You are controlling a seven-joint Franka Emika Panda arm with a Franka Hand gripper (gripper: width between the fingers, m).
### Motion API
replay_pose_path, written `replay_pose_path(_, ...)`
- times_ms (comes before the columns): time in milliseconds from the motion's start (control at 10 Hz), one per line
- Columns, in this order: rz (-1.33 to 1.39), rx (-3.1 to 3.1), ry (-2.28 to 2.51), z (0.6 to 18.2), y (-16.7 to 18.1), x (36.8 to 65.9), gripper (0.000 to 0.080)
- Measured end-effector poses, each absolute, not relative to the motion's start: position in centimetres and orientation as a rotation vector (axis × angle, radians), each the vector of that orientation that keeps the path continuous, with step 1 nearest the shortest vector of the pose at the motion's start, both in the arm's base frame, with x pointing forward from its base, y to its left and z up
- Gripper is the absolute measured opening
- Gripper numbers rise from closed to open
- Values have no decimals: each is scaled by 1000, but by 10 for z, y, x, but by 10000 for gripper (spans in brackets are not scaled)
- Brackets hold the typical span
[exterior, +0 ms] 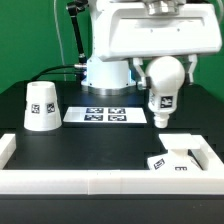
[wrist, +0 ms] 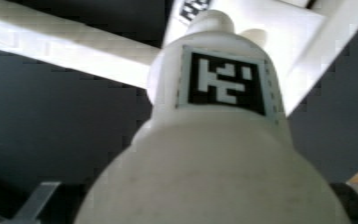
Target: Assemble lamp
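My gripper [exterior: 165,75] is shut on the round bulb [exterior: 163,84] and holds it in the air with its tagged neck pointing down. The bulb hangs above and just behind the flat base block [exterior: 176,158], which lies in the near corner at the exterior view's right. In the wrist view the bulb [wrist: 202,140] fills the picture, its tag facing the camera. My gripper [wrist: 201,205] has a dark finger [wrist: 34,200] pad showing at each side of it. The cone shade [exterior: 41,105] stands on the table at the exterior view's left.
The marker board [exterior: 105,116] lies flat in the middle of the black table. A low white wall [exterior: 100,181] runs along the front and up both sides. It shows in the wrist view [wrist: 60,50] past the bulb. The white robot pedestal [exterior: 105,70] stands behind.
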State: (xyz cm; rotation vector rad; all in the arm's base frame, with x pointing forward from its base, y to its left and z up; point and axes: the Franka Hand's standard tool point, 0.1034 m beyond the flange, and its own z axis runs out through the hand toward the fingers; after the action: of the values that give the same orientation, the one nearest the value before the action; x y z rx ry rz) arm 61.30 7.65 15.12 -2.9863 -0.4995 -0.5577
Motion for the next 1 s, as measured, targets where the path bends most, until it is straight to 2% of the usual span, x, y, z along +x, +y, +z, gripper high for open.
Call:
replay_pose_path(200, -564, -2974, -511, 149, 95, 616, 576)
replay_pose_path(1000, -623, -2975, -500, 142, 92, 621, 576)
